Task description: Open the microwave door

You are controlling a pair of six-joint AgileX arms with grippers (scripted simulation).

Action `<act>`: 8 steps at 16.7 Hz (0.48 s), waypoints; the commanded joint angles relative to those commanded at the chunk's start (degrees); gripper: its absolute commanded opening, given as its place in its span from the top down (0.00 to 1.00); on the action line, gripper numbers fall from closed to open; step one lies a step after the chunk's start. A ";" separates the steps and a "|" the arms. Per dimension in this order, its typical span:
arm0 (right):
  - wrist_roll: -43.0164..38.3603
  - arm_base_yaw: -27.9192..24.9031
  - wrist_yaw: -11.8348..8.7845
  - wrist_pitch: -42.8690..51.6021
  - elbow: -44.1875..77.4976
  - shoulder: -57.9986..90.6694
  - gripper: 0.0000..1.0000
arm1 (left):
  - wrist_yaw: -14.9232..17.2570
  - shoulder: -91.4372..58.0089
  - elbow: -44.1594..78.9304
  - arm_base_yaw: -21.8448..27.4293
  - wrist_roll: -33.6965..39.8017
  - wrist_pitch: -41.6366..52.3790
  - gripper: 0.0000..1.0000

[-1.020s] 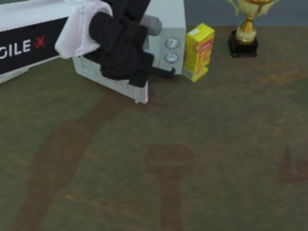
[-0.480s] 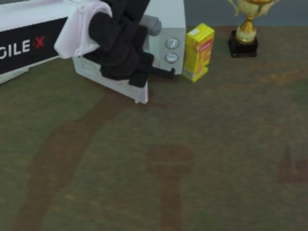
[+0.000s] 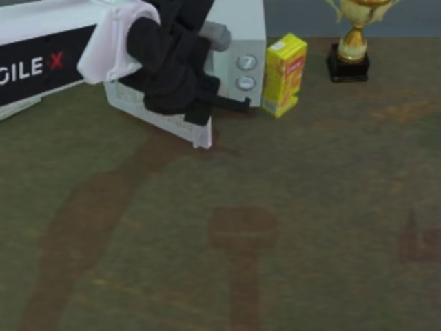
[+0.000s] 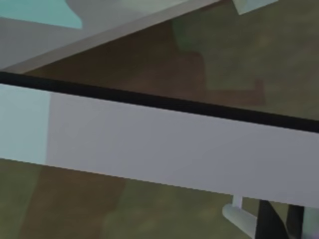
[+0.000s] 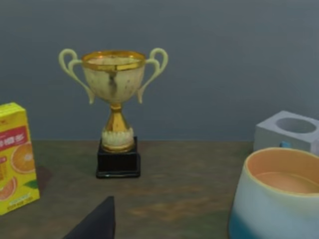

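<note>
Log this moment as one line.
left hand: at microwave door | door: ajar | right arm: out of top view

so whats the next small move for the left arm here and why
Probably keep swinging the microwave door outward. In the top view it stands only partly open, angled out from the microwave, with the left tool at its free edge by the control knobs. The yellow juice carton stands clear of that swing. The right arm is out of the top view.
</note>
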State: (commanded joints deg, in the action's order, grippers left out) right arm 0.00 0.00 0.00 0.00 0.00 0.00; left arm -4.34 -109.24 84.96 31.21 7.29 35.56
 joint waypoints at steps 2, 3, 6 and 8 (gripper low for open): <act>0.00 0.00 0.00 0.00 0.00 0.00 0.00 | 0.00 0.00 0.00 0.00 0.00 0.00 1.00; 0.00 0.00 0.00 0.00 0.00 0.00 0.00 | 0.00 0.00 0.00 0.00 0.00 0.00 1.00; 0.00 0.00 0.00 0.00 0.00 0.00 0.00 | 0.38 -0.20 -0.18 0.32 0.22 -0.01 1.00; 0.00 0.00 0.00 0.00 0.00 0.00 0.00 | 0.84 0.46 -0.75 0.03 -0.68 -0.30 1.00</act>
State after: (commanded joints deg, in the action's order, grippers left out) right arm 0.00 0.00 0.00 0.00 0.00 0.00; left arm -3.51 -108.78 84.21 31.23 6.61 35.25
